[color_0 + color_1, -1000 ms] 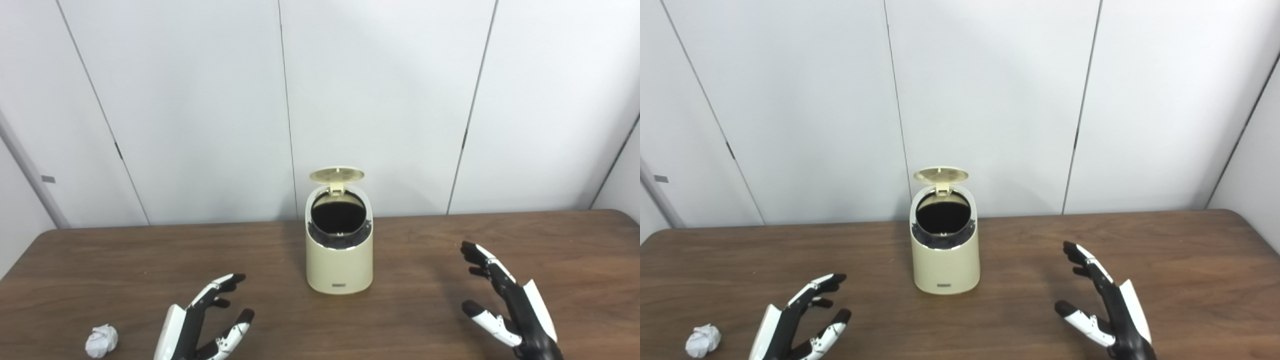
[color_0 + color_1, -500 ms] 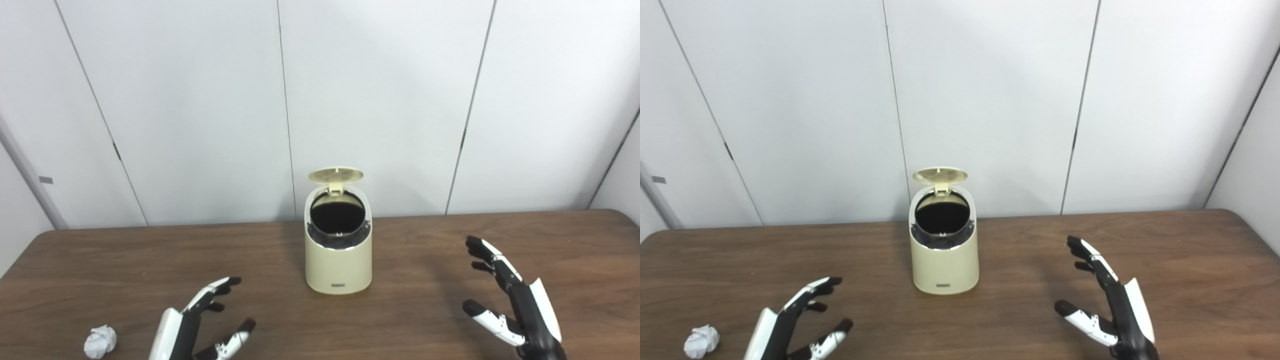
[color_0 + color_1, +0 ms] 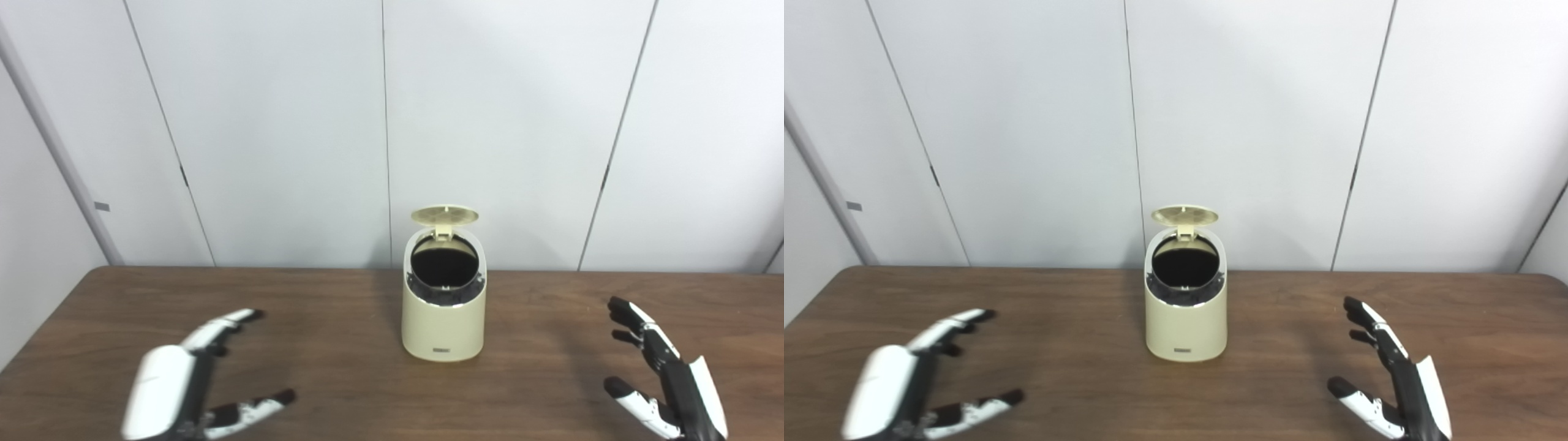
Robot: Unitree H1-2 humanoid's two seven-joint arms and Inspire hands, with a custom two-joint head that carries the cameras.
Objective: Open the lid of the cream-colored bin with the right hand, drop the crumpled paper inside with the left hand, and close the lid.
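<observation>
The cream-colored bin (image 3: 443, 321) stands at the middle of the brown table (image 3: 343, 306), its round lid (image 3: 444, 214) tipped up at the back and its dark mouth showing. My left hand (image 3: 190, 380) hovers low at the front left, open, blurred, with nothing in it. At the front right my right hand (image 3: 664, 376) is open too, well to the right of the bin. The crumpled paper does not show in either view; it may be hidden under the left hand.
White wall panels (image 3: 490, 122) rise right behind the table's far edge. The table's left edge (image 3: 37, 343) runs diagonally near my left hand.
The whole picture has shifted, so the camera has turned left. My left hand has swung left over where the paper lay, and the paper is no longer seen. The right hand barely moved.
</observation>
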